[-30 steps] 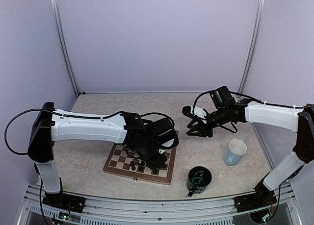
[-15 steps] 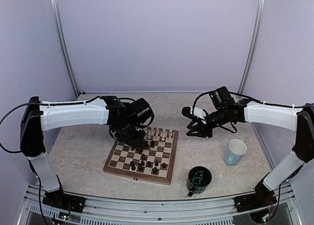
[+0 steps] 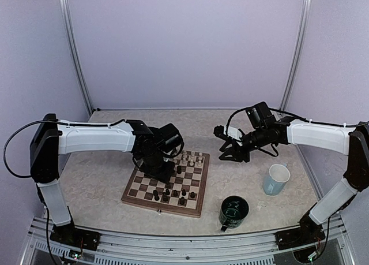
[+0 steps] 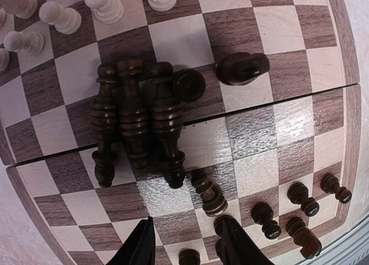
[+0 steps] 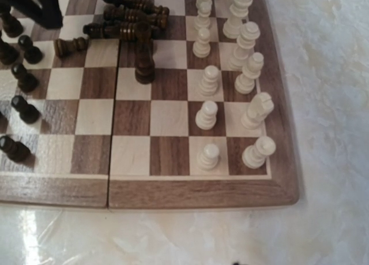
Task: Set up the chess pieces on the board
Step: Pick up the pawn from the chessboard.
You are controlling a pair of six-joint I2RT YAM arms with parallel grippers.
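The board (image 3: 173,212) lies in front of the left arm. Cream chess pieces (image 5: 206,115) stand in two rows along its far edge. Three tall dark chess pieces (image 4: 134,120) lie side by side near the middle, with another dark one (image 4: 242,67) standing close by and a fallen dark pawn (image 4: 207,191) beside them. Dark pawns (image 4: 302,198) stand near the front edge. My left gripper (image 4: 184,245) hangs open over the board's left middle (image 3: 164,175), gripping nothing. My right gripper (image 3: 228,154) hovers off the board's far right corner, fingers apart and empty.
A pale blue mug (image 3: 277,178) stands on the table at the right. A dark green mug (image 3: 233,212) sits near the front, just right of the board. Lilac walls close in the table at the back and on both sides.
The left arm swung from the board's near right side to its far left corner, then came back a little over the left middle. The right arm has stayed still.
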